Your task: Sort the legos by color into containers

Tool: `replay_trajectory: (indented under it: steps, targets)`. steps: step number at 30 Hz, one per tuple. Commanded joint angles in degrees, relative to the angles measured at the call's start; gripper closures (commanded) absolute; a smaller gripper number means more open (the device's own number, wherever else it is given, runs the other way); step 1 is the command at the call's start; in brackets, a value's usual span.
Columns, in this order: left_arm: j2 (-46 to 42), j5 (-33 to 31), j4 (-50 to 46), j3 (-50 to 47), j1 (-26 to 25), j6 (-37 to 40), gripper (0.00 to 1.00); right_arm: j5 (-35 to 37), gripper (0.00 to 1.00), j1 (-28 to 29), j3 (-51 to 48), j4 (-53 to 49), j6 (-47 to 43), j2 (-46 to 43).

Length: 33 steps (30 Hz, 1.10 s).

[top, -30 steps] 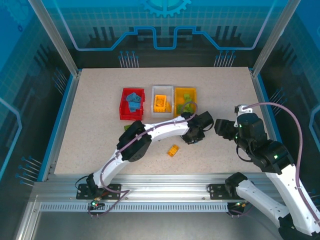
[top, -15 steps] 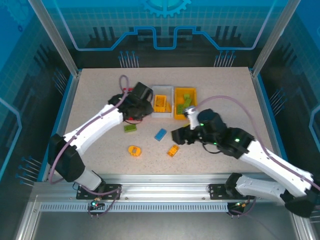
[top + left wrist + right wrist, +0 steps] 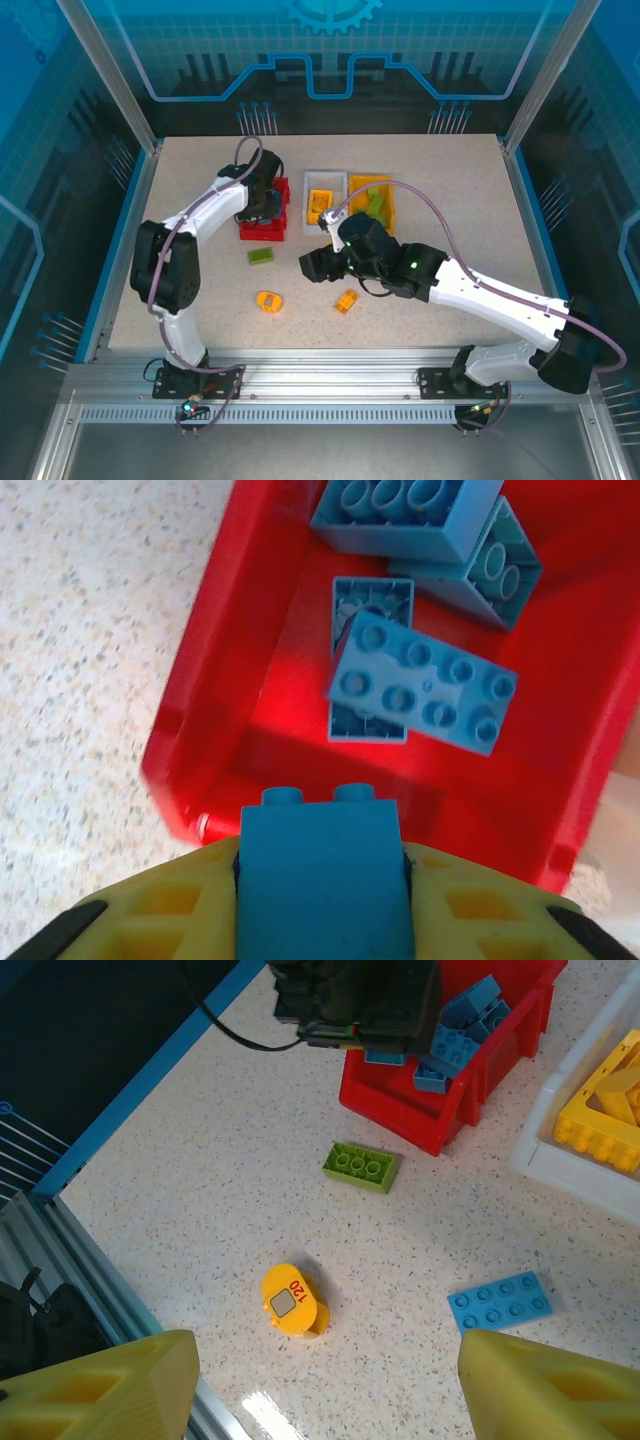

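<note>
Left fingers: pressed against both flanks of a blue brick (image 3: 320, 860). The left gripper (image 3: 322, 920) pinches it with the studs pointing away from the camera.
Held brick, position: above the near end of the red bin (image 3: 195, 730), apparently inside its rim line and not yet let go.
Red bin, contents: blue bricks only, including an eight-stud blue plate (image 3: 425, 685) lying across an upturned brick.
Right fingers: spread wide with nothing between them. The right gripper (image 3: 325, 1360) hangs over the table (image 3: 200, 1160), above the loose pieces.
Other bins: the white bin (image 3: 325, 173) holds orange-yellow bricks and the yellow bin (image 3: 370, 179) holds green ones.
Loose on the table: a green brick (image 3: 361, 1167) near the red bin, a yellow rounded piece marked 120 (image 3: 292, 1302), a loose blue plate (image 3: 500, 1302) and an orange brick (image 3: 346, 301).
Progress, judged: mostly done. Most bricks are binned by colour, leaving four on the table and one in hand.
Next, judged: drop the held brick. The right arm looks placed for the loose blue plate.
Left wrist view supplies: the grip itself and how the blue bricks lie in the bin.
Right wrist view supplies: the loose blue plate, which the right gripper hides from overhead, and the printed number.
Overhead view supplies: all three bins together and the orange brick near the front edge.
</note>
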Motion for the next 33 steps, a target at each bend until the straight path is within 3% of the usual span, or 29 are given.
replay_trajectory:
  steps: [1,9,13,17,23,28,33]
  targets:
    - [3.01,-1.94,-1.52,4.25,0.41,4.22,0.64,1.32,0.29,0.49,1.08,1.12,0.96,-0.02]
    - [5.45,-0.31,-2.3,4.05,1.12,1.88,0.49,1.09,0.29,-0.35,0.33,0.84,1.24,-0.3]
    - [3.26,0.19,-2.45,2.38,1.04,0.87,0.4,0.48,0.28,-0.63,0.64,0.5,1.16,0.7]
    - [-1.76,1.33,-2.41,0.51,0.98,-0.32,0.39,0.54,0.27,-0.74,1.12,-0.24,-0.16,1.61]
    - [-15.59,2.29,-3.97,-3.98,0.86,-3.47,0.39,-0.12,0.24,-0.66,5.54,-3.93,-7.32,9.82]
    - [-32.3,9.13,-0.62,-13.39,0.86,-4.25,0.38,1.93,0.24,-0.16,10.73,-7.05,-12.84,18.62]
    - [-47.05,16.8,-1.76,-21.9,0.86,-4.18,0.34,4.61,0.23,0.2,11.62,-8.63,-13.85,21.61]
